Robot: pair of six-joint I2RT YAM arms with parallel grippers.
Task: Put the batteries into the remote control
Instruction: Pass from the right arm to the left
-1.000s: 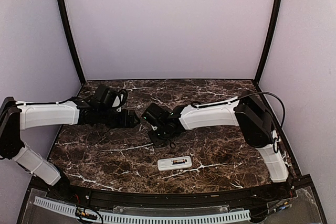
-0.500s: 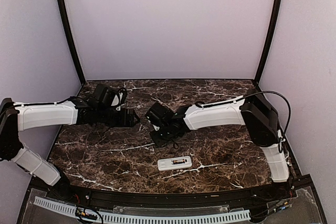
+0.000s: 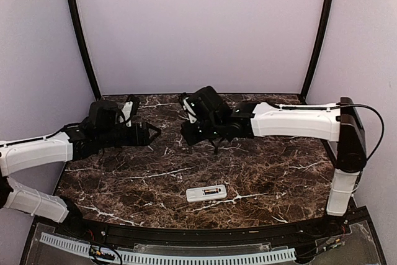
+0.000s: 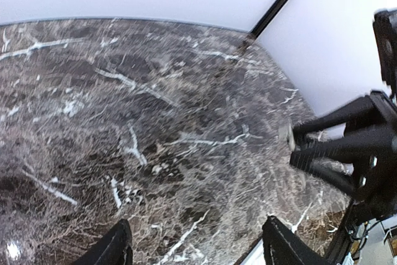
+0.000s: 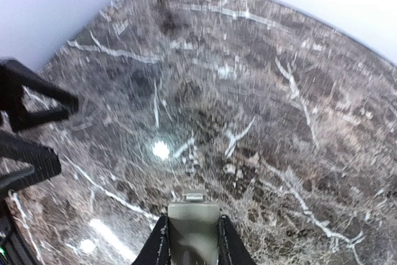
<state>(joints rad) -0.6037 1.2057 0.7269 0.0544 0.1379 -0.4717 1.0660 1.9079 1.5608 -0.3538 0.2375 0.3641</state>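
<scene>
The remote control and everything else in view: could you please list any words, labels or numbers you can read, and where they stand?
No text can be read in any view.
On the remote control: too small to read; only reddish-orange marks show on the batteries in its bay.
On the grey battery cover: the face that shows is blank.

no readable text anywhere from my side, remote control (image 3: 206,193) near centre has dark and reddish marks too small to read, grey cover piece (image 5: 193,223) shows me no print
</scene>
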